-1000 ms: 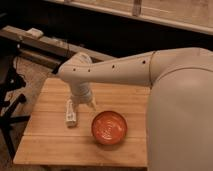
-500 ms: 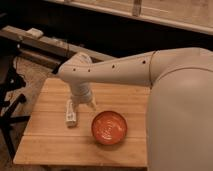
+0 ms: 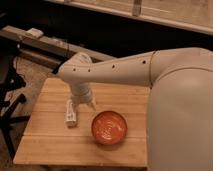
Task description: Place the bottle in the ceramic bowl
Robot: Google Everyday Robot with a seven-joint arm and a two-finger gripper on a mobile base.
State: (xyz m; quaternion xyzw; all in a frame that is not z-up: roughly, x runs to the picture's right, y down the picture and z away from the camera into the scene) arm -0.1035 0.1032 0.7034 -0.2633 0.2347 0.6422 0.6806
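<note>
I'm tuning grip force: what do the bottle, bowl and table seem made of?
The bottle looks like matte white plastic, though its dull pale surface leaves that open. The bowl seems glazed ceramic: glossy orange-red with bright highlights. The table is light wood, with visible plank seams. The gripper hangs over the table between bottle and bowl.

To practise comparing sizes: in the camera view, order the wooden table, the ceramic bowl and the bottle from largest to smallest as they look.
1. wooden table
2. ceramic bowl
3. bottle, about as long as the bowl is wide, but far slimmer

The tool hangs beside the bottle, over the table.
</note>
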